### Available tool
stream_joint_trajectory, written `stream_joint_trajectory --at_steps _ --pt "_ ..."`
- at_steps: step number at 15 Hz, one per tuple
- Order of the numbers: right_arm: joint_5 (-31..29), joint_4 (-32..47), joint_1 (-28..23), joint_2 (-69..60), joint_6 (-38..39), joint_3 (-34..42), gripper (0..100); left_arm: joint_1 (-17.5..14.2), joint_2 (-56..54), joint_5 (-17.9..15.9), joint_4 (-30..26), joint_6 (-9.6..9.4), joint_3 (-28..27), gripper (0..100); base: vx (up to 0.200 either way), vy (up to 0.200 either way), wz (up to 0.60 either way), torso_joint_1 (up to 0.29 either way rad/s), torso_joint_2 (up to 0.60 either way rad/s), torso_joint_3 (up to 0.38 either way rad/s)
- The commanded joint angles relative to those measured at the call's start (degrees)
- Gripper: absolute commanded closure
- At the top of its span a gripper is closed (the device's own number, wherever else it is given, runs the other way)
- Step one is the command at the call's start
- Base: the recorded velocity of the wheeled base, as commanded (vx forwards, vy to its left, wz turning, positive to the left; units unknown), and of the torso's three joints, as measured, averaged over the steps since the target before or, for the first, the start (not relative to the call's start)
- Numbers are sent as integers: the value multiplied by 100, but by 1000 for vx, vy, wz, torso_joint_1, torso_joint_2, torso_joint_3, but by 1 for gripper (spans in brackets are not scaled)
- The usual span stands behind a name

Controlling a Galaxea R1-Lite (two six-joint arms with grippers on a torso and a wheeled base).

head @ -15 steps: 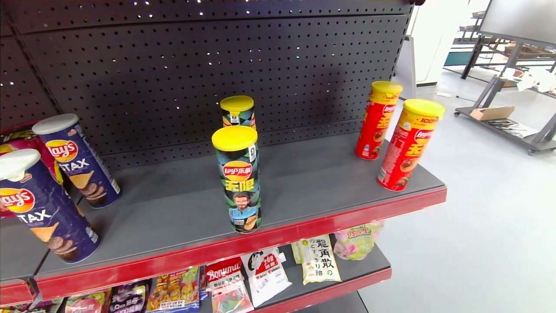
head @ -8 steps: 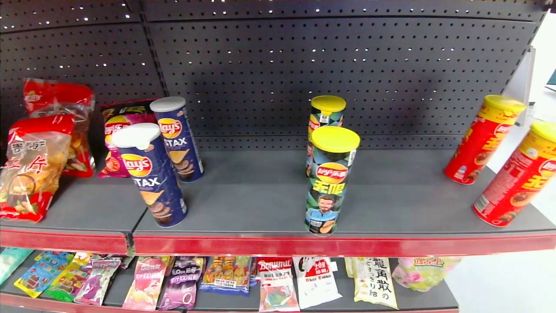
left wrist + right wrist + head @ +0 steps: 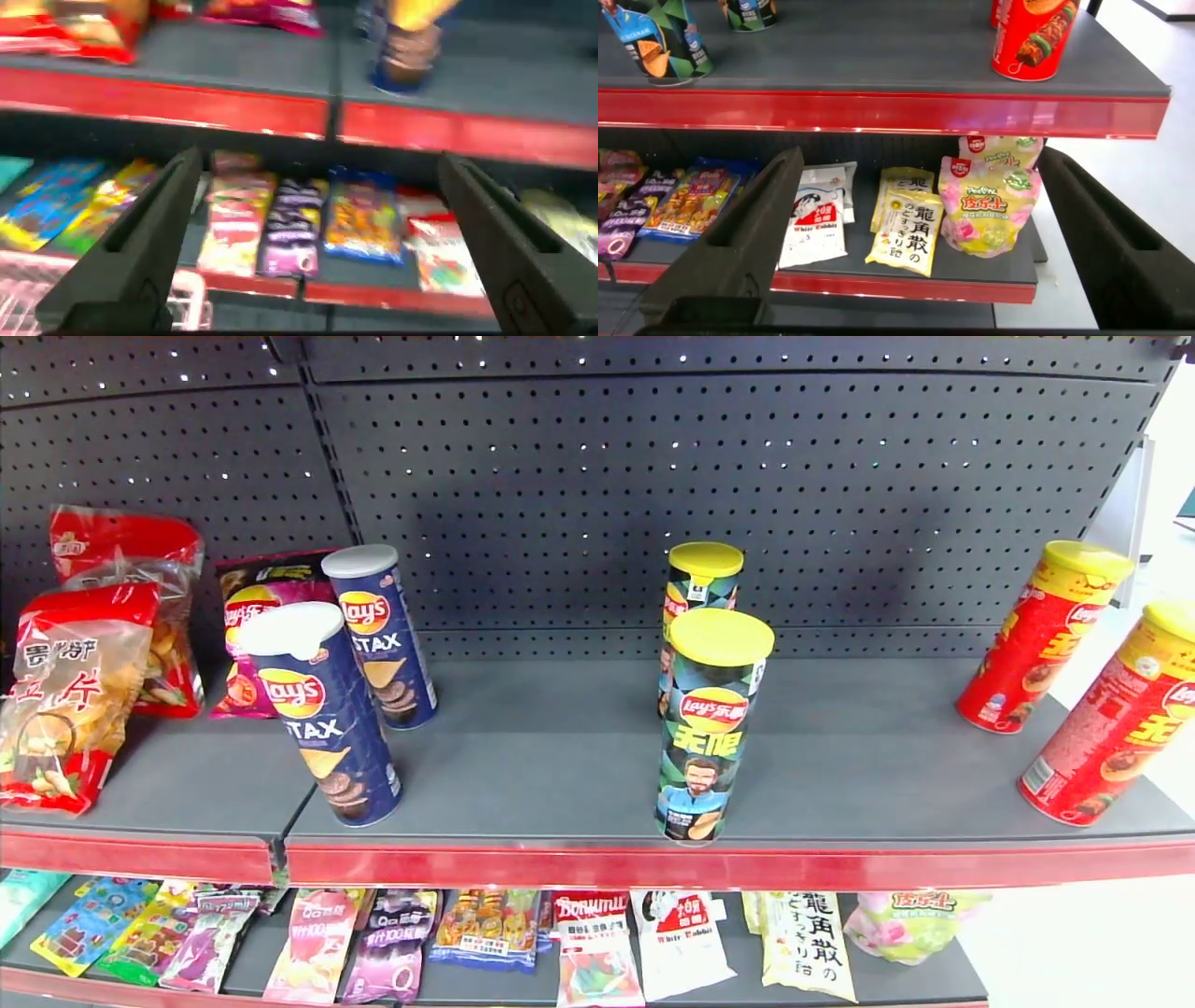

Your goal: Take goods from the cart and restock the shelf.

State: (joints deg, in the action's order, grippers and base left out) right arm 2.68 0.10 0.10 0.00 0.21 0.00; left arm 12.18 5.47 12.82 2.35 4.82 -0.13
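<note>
Where pegboard (image 3: 560, 476) backs it, grey shelf (image 3: 523, 775) holds canisters (image 3: 714, 728)

6 chip cans (image 3: 714, 723), 2 each (3 colours)

Even, fairly bright light is cast on the upper shelf (image 3: 523, 775) from above and in front. Soft, broad shadows are thrown on the perforated back panel (image 3: 560, 476) behind the tall cans (image 3: 714, 709), and pinpoints of light are seen through its holes. The floor (image 3: 1074, 943) at the right is washed out to near white. In the head view the red front strip (image 3: 728, 866) is bowed, and the red cans (image 3: 1041, 635) near the edge are made to lean outward. The left wrist view is smeared by blur, so the packets (image 3: 290, 224) are hard to make out. In the right wrist view the lower shelf (image 3: 994, 269) is shaded by the one above.
</note>
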Motion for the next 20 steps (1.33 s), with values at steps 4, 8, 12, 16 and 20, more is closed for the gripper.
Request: stream_joint_trajectory --at_steps 4,8,12,16,20 --pt "4 -1 -1 9 -3 0 0 -163 33 -1019 -112 -482 -31 0 0 0 0 0 0 0" --pt "4 -1 -1 0 6 0 0 -163 24 -1028 -112 -525 -31 0 0 0 0 0 0 0" --pt "4 -1 -1 0 6 0 0 -172 24 -1124 -121 -701 -31 0 0 0 0 0 0 0" --pt "22 -1 -1 9 -12 0 0 -163 24 -1696 -218 -895 5 0 0 0 0 0 0 0" --pt "31 -1 -1 0 -12 0 0 -163 24 -1678 -226 -701 5 0 0 0 0 0 0 0"
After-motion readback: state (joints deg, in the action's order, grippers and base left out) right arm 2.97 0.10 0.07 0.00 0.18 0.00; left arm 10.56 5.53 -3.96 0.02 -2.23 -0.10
